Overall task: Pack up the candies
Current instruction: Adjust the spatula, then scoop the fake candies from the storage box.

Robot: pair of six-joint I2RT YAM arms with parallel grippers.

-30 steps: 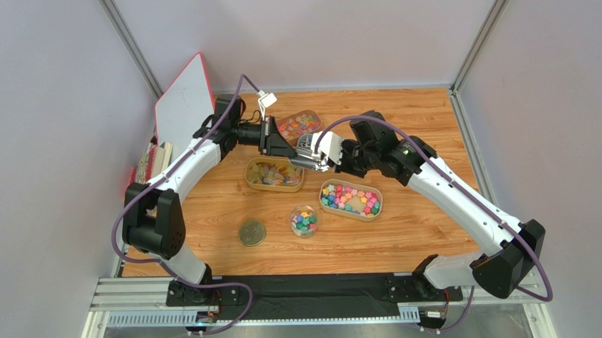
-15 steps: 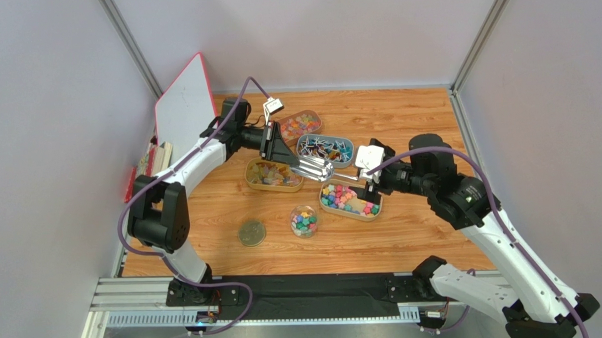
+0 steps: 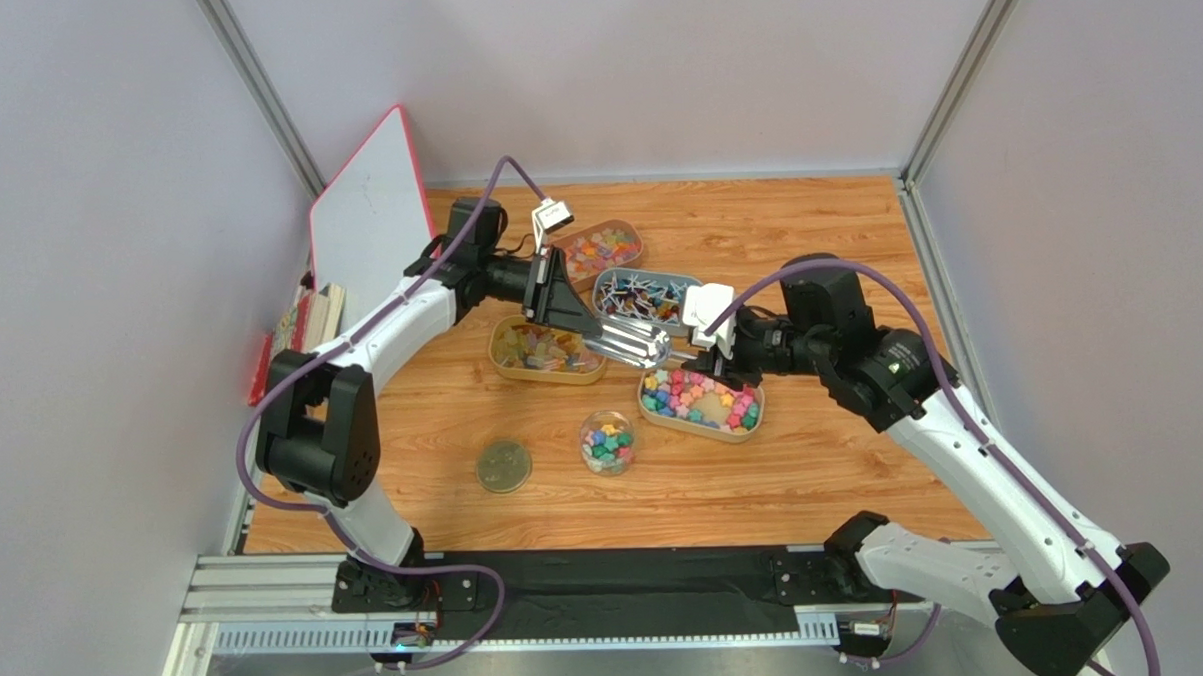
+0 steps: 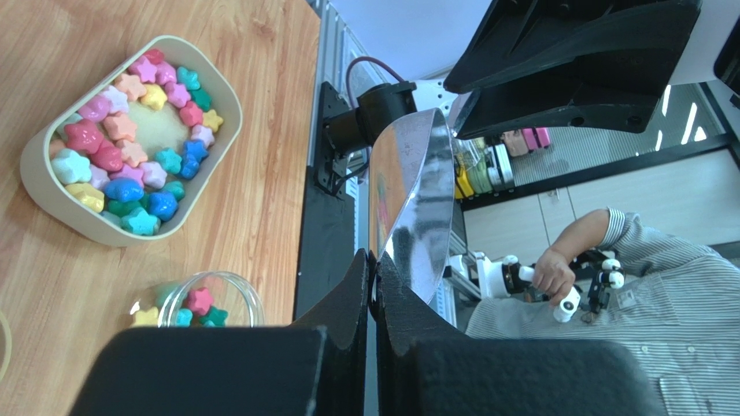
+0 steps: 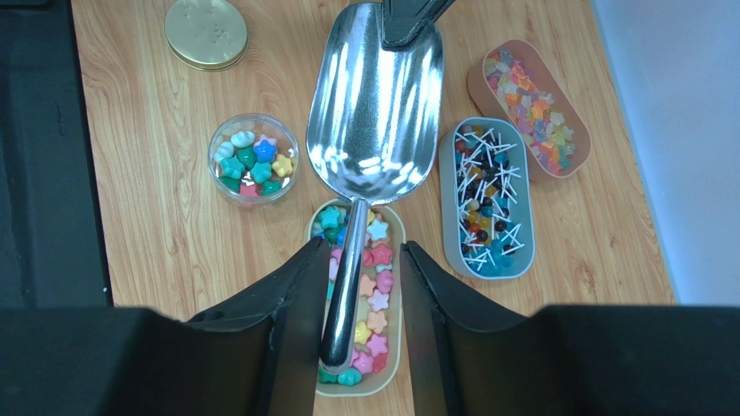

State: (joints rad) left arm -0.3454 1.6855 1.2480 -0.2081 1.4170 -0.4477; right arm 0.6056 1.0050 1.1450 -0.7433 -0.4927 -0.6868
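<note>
My left gripper (image 3: 585,321) (image 4: 374,260) is shut on the rim of a shiny metal scoop (image 3: 632,337) (image 5: 373,104) (image 4: 412,208), held above the trays. My right gripper (image 3: 702,359) (image 5: 366,245) is open, with the scoop's handle between its fingers, close to the left finger. Under it, bright star candies fill a tan tray (image 3: 700,399) (image 5: 369,286) (image 4: 130,165). Small lollipops with white sticks lie in a grey tray (image 3: 648,296) (image 5: 485,195). Red-orange mixed candies (image 3: 600,250) (image 5: 530,108) and golden-amber candies (image 3: 545,349) lie in tan trays.
A small clear jar (image 3: 607,442) (image 5: 254,159) (image 4: 195,303) holds a few star candies. Its gold lid (image 3: 504,465) (image 5: 206,32) lies left of it. A white board with a red edge (image 3: 366,211) leans at the back left, above stacked books (image 3: 309,318).
My right gripper drew away from the scoop to the right, then came back left so its open fingers flank the handle. My left gripper kept hold of the scoop.
</note>
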